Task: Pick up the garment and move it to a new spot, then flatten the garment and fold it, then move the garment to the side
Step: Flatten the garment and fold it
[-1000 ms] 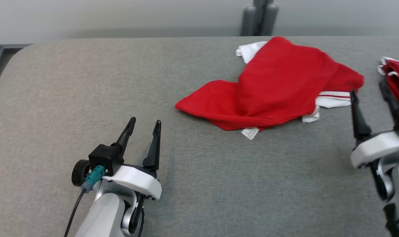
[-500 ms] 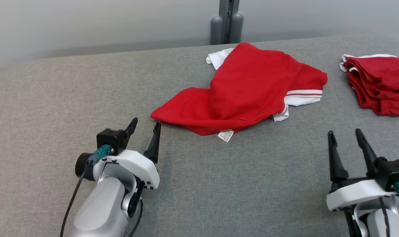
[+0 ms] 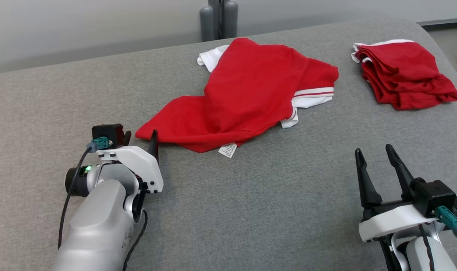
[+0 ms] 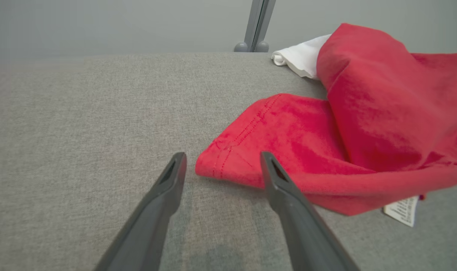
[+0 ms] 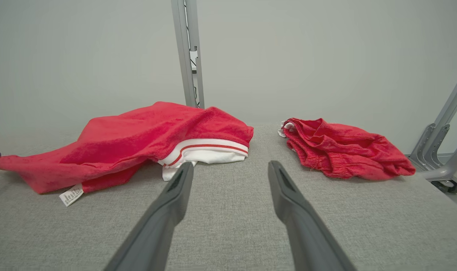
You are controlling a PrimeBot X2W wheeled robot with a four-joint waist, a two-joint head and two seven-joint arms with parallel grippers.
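Garment: we saw the red shirt (image 3: pixel 243 94) lying crumpled on the far middle of the grey table (image 3: pixel 251 210). Its body was bunched into a ridge and one hemmed corner (image 4: pixel 228 158) was drawn out toward the robot's left.
Trim: a white sleeve (image 3: pixel 313 96) with red stripes stuck out at the shirt's right side, and more white cloth showed at its far edge.
Care label: we noted a white care label (image 3: pixel 227 149) poking from under the near edge, flat on the table.
Left gripper: the left gripper (image 3: pixel 141 132) sat low at the shirt's near-left corner with its fingers spread wide and nothing between them. In the left wrist view the hemmed corner lay just beyond the gap, and the right-hand finger crossed the shirt's edge. We could not tell whether it touched the cloth.
Right gripper: the right gripper (image 3: pixel 373 148) hovered above bare table, well apart from the shirt on the near right. Its fingers were likewise spread and empty, pointing toward the gap between the two red heaps.
Second heap: a folded red pile (image 3: pixel 401 75) rested near the table's far right corner, apart from the shirt.
Background: a grey post (image 3: pixel 218 19) rose behind the table against a plain wall, and we saw a metal frame (image 5: pixel 435 146) at the right in the right wrist view.
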